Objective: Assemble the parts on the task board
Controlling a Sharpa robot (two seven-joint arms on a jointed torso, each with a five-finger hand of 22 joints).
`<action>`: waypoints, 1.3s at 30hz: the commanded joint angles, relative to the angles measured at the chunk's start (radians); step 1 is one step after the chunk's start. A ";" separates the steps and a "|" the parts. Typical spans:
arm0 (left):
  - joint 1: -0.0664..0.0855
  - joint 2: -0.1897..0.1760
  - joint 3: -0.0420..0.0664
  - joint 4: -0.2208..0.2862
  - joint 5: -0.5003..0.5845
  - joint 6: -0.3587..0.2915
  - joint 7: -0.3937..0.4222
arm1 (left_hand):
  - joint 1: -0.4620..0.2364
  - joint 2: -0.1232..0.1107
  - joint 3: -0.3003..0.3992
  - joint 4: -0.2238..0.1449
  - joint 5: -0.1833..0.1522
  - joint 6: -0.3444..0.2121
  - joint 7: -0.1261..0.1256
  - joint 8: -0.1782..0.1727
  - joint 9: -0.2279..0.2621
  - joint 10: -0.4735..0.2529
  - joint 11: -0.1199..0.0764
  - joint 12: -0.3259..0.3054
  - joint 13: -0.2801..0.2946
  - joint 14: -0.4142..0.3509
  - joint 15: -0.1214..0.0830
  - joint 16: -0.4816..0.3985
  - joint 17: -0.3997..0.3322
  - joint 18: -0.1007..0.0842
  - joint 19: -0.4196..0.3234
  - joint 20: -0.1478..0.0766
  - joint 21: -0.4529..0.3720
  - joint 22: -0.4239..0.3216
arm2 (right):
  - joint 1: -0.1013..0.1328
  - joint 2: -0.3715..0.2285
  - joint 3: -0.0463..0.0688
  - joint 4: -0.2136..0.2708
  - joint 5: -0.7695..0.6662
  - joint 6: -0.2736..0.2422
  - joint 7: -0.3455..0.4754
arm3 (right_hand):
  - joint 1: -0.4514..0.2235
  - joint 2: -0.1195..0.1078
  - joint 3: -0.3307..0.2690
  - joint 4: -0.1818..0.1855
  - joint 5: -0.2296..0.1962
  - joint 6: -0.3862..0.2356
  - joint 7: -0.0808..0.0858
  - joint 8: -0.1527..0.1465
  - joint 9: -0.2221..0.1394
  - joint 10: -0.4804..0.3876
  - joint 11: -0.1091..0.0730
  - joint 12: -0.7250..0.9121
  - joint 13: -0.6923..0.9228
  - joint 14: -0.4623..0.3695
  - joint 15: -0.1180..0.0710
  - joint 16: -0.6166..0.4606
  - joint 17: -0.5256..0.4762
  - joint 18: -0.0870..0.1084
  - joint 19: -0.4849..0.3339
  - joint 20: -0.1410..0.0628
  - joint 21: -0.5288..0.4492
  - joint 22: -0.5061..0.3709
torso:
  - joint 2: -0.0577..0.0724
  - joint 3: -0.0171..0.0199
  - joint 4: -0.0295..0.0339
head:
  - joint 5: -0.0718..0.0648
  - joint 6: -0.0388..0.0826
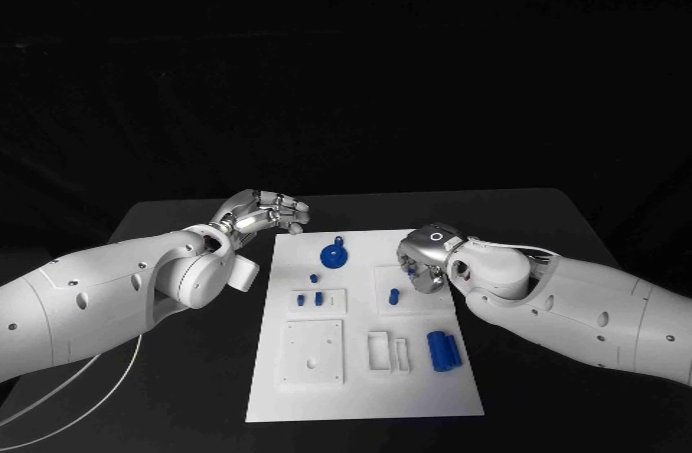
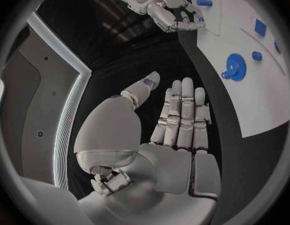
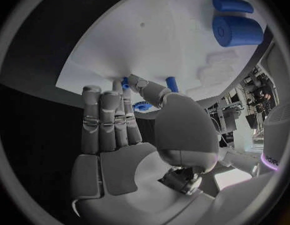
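Our right silver many-fingered hand (image 1: 428, 258) sits over the right edge of the white rectangular task board (image 1: 361, 393), fingers extended side by side and gripping a small blue peg (image 3: 172, 83) between thumb and fingertip. Our left silver hand (image 1: 264, 213) hovers above the black worktop (image 1: 173, 223) just beside the board's upper left corner, fingers straight and holding nothing. On the board we see a blue gear-shaped disc (image 1: 335, 256) near the far end, and two blue cylinders (image 1: 444, 350) lying side by side at the right.
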 commanded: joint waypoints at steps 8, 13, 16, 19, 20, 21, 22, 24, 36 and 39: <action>0.002 0.000 0.001 -0.001 0.007 0.010 0.003 | -0.006 0.007 -0.008 -0.001 -0.005 -0.010 -0.001 0.000 -0.001 -0.006 0.004 -0.004 -0.002 0.004 0.006 -0.006 0.003 0.001 0.000 0.008 -0.006 0.002 | -0.012 -0.009 -0.008 0.012 -0.033 -0.005 -0.015 | 0.009 -0.005 0.014 0.001 -0.008 0.014 -0.006 0.007 0.003 0.042 0.005 0.004 0.016 0.004 -0.010 0.010 0.016 0.063 0.006 -0.012 0.025 0.023 | 0.000 0.0005 0.0000 | -0.002 0.001; 0.002 -0.001 0.001 -0.002 0.007 0.010 0.004 | -0.006 0.007 -0.008 -0.001 -0.004 -0.010 -0.001 0.000 -0.001 -0.006 0.004 -0.004 -0.002 0.004 0.006 -0.006 0.004 0.002 0.000 0.008 -0.006 0.002 | -0.012 -0.015 -0.008 0.015 -0.033 -0.027 -0.017 | 0.009 -0.008 0.018 0.004 -0.011 0.016 -0.007 0.008 0.003 0.044 0.005 0.003 0.020 0.005 -0.011 0.011 0.020 0.063 0.007 -0.013 0.031 0.022 | 0.000 0.0002 -0.0005 | -0.001 0.003; 0.002 -0.001 0.001 -0.002 0.007 0.009 0.004 | -0.006 0.008 -0.008 0.000 -0.004 -0.010 -0.001 0.000 -0.001 -0.006 0.004 -0.004 -0.002 0.004 0.006 -0.007 0.004 0.002 0.000 0.008 -0.006 0.002 | -0.012 -0.019 -0.007 0.020 -0.033 -0.031 -0.017 | 0.009 -0.010 0.022 0.006 -0.013 0.017 -0.007 0.008 0.003 0.045 0.004 0.002 0.022 0.006 -0.011 0.010 0.022 0.063 0.007 -0.013 0.034 0.022 | 0.000 0.0002 -0.0001 | 0.000 0.003; 0.002 -0.001 0.001 -0.003 0.006 0.010 0.004 | -0.005 0.008 -0.007 -0.001 -0.003 -0.010 -0.001 0.000 -0.001 -0.006 0.004 -0.004 -0.002 0.005 0.006 -0.008 0.005 0.002 0.000 0.008 -0.006 0.002 | -0.012 -0.026 -0.005 0.029 -0.028 -0.031 -0.016 | 0.010 -0.012 0.024 0.008 -0.015 0.018 -0.008 0.008 0.003 0.046 0.004 0.001 0.023 0.006 -0.012 0.010 0.024 0.063 0.007 -0.014 0.037 0.022 | 0.000 0.0005 -0.0003 | 0.001 0.004; 0.002 -0.001 0.001 -0.003 0.006 0.010 0.004 | -0.005 0.008 -0.007 -0.001 -0.003 -0.010 -0.001 0.000 -0.001 -0.006 0.004 -0.004 -0.002 0.005 0.006 -0.008 0.006 0.002 0.000 0.008 -0.006 0.002 | -0.012 -0.028 -0.004 0.032 -0.023 -0.031 -0.016 | 0.010 -0.012 0.025 0.009 -0.016 0.019 -0.008 0.008 0.002 0.047 0.004 0.001 0.024 0.006 -0.012 0.010 0.024 0.063 0.007 -0.014 0.038 0.022 | 0.000 0.0005 -0.0003 | 0.001 0.004; 0.002 -0.001 0.001 -0.004 0.006 0.010 0.003 | -0.005 0.008 -0.007 -0.001 -0.003 -0.010 -0.001 0.000 -0.001 -0.006 0.004 -0.004 -0.002 0.005 0.006 -0.009 0.006 0.002 0.000 0.008 -0.006 0.002 | -0.012 -0.032 -0.003 0.037 -0.019 -0.030 -0.016 | 0.010 -0.013 0.026 0.010 -0.016 0.019 -0.008 0.008 0.003 0.047 0.004 0.001 0.024 0.007 -0.012 0.010 0.025 0.063 0.007 -0.014 0.038 0.022 | 0.000 0.0005 -0.0004 | 0.001 0.004; 0.002 -0.001 0.001 -0.004 0.006 0.010 0.003 | -0.005 0.008 -0.007 -0.001 -0.003 -0.010 -0.001 0.000 -0.001 -0.006 0.004 -0.004 -0.002 0.005 0.006 -0.009 0.006 0.002 0.000 0.008 -0.006 0.002 | -0.012 -0.034 -0.002 0.041 -0.018 -0.029 -0.016 | 0.010 -0.013 0.026 0.010 -0.016 0.019 -0.008 0.008 0.003 0.047 0.004 0.000 0.025 0.007 -0.012 0.010 0.025 0.063 0.007 -0.014 0.039 0.022 | -0.001 0.0006 -0.0004 | 0.001 0.004; 0.002 -0.002 0.001 -0.005 0.006 0.009 0.003 | -0.005 0.008 -0.008 -0.001 -0.003 -0.010 -0.001 0.000 -0.001 -0.006 0.004 -0.004 -0.002 0.005 0.006 -0.009 0.006 0.002 0.000 0.008 -0.006 0.002 | -0.011 -0.041 0.003 0.055 -0.009 -0.027 -0.014 | 0.010 -0.014 0.027 0.011 -0.017 0.020 -0.008 0.008 0.003 0.048 0.004 0.000 0.025 0.007 -0.012 0.010 0.026 0.063 0.006 -0.014 0.040 0.021 | 0.000 0.0006 -0.0006 | 0.002 0.004; 0.002 -0.002 0.001 -0.016 0.006 0.007 0.003 | -0.006 0.007 -0.008 0.000 -0.002 -0.012 0.000 0.000 -0.001 -0.007 0.004 -0.004 -0.002 0.005 0.006 -0.012 0.009 0.002 0.001 0.009 -0.007 0.003 | -0.011 -0.079 0.042 0.122 0.028 -0.042 -0.005 | 0.010 -0.016 0.030 0.014 -0.019 0.020 -0.008 0.008 0.002 0.048 0.003 -0.002 0.028 0.007 -0.012 0.010 0.028 0.063 0.006 -0.015 0.043 0.021 | 0.000 0.0008 -0.0012 | 0.004 0.005; 0.002 -0.002 0.001 -0.016 0.006 0.007 0.003 | -0.006 0.007 -0.008 0.000 -0.002 -0.012 0.000 0.000 -0.001 -0.008 0.005 -0.005 -0.002 0.005 0.007 -0.013 0.009 0.002 0.001 0.009 -0.008 0.003 | -0.011 -0.085 0.051 0.134 0.036 -0.047 -0.001 | 0.010 -0.017 0.030 0.015 -0.019 0.020 -0.008 0.008 0.002 0.048 0.003 -0.002 0.028 0.007 -0.012 0.009 0.028 0.063 0.006 -0.015 0.043 0.021 | 0.000 0.0008 -0.0011 | 0.006 0.006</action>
